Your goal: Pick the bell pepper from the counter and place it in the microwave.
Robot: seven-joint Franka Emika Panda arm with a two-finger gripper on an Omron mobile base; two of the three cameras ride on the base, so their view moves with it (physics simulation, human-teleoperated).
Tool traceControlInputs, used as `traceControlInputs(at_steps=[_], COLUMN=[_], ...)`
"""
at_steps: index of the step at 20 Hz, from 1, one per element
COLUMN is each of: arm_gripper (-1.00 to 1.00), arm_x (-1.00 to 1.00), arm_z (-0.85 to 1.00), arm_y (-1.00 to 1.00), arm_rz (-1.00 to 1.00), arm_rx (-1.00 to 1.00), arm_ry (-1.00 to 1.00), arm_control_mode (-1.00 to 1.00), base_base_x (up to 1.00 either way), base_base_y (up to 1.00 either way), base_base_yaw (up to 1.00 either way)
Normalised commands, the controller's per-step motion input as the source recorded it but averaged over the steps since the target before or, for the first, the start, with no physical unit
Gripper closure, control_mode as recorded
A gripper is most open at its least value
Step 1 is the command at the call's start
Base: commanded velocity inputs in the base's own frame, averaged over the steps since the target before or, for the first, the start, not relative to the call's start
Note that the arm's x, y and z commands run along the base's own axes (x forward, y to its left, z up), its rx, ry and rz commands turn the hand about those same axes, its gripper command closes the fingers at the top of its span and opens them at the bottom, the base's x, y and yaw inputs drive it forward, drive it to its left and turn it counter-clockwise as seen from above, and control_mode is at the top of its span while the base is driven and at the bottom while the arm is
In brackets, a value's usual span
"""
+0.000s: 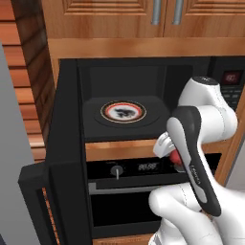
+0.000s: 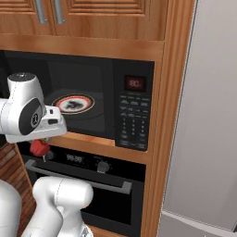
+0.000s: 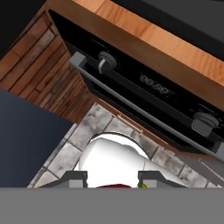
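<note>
While the white arm's gripper [image 2: 42,144] hangs before the black oven [image 2: 88,185], it is clenched on the small glossy red bell pepper [image 2: 40,147], carried below the large black microwave [image 1: 129,103], evidently for lifting inside. The open cavity holds just its round white-red-black turntable plate [image 1: 123,112].
</note>
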Motion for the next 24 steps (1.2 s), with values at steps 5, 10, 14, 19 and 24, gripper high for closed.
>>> traceControlInputs(at_steps=[5, 10, 14, 19, 24], arm_gripper=[1.00, 1.00, 1.00, 1.00, 1.00], arm_x=[0.08, 0.95, 1.00, 0.52, 0.13], arm_z=[0.00, 0.21, 0.23, 0.12, -0.01], arm_y=[0.02, 0.19, 0.22, 0.56, 0.38], arm_rz=[0.00, 0.00, 0.00, 0.00, 0.00], arm_rx=[0.00, 0.00, 0.04, 0.08, 0.13], arm_ry=[0.00, -0.16, -0.17, -0.21, -0.32], arm_control_mode=[-1.00, -1.00, -1.00, -1.00, -1.00], base_base_x=[0.06, 0.00, 0.00, 0.00, 0.00], base_base_y=[0.00, 0.00, 0.00, 0.00, 0.00], base_base_yaw=[0.00, 0.00, 0.00, 0.00, 0.00])
